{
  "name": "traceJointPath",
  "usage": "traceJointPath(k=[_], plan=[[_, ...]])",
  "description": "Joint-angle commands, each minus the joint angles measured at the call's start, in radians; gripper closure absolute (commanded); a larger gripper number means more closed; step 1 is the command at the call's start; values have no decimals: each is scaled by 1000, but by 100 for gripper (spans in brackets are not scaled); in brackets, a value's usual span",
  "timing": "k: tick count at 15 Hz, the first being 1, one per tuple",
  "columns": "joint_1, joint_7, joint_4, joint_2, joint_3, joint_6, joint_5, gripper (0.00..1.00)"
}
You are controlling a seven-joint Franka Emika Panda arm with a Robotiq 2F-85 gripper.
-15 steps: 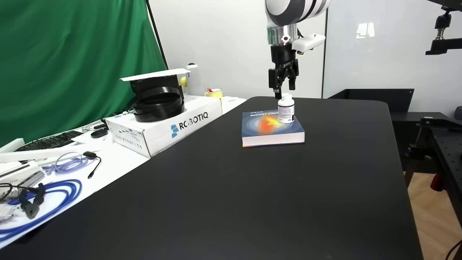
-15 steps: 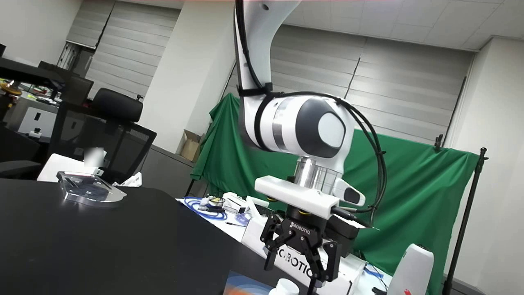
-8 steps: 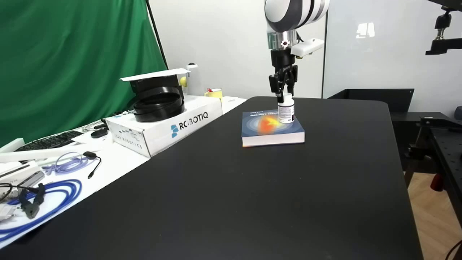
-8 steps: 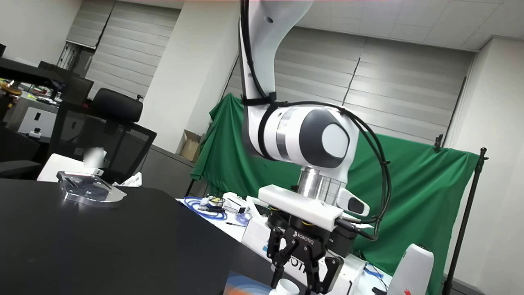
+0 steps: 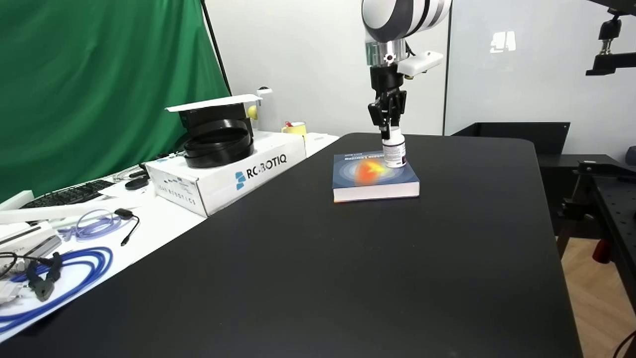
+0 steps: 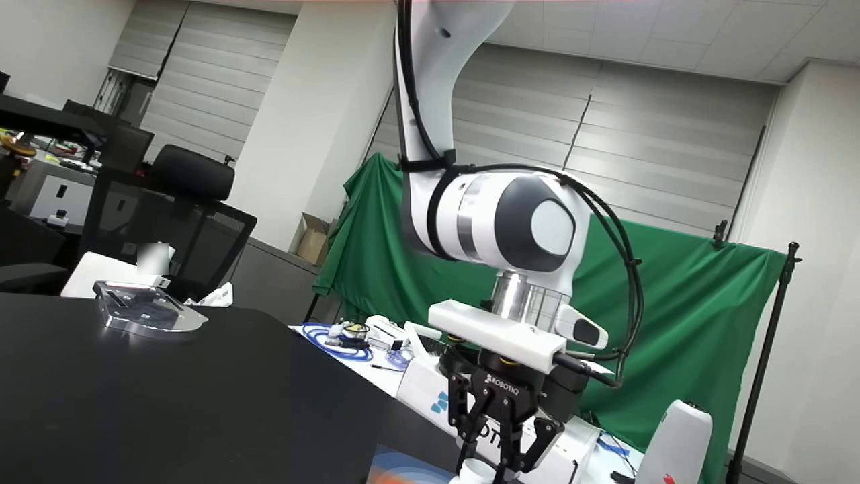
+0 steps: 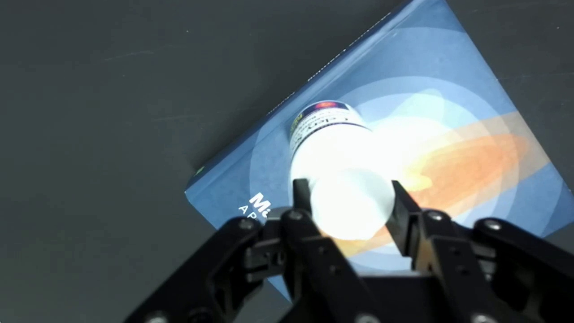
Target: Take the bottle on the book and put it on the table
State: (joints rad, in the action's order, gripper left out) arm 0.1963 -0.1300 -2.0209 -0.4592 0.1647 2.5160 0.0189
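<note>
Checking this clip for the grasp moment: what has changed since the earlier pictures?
The gripper came down and closed on the top of the bottle, which shifted slightly rightward in an exterior view; whether it left the book is unclear. The book and cardboard box stayed put.

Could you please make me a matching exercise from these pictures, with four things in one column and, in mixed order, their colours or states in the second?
Column one
1. bottle
2. book
3. table
4. curtain

Column two
A. plain black on top
B. green, hanging
C. white, held by the gripper
D. mostly blue, partly orange

Right pairs: 1-C, 2-D, 3-A, 4-B
</note>
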Motion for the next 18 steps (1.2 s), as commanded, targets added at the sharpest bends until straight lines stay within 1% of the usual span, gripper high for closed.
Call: traceJointPath(k=[1, 4, 7, 12, 18], plan=[[1, 32, 23, 19, 3, -36, 9, 81], [-2, 17, 7, 66, -5, -53, 9, 81], [-18, 4, -46, 141, -22, -47, 7, 81], [-61, -17, -161, 282, -73, -29, 4, 81], [-117, -62, -335, 448, -134, -23, -37, 81]])
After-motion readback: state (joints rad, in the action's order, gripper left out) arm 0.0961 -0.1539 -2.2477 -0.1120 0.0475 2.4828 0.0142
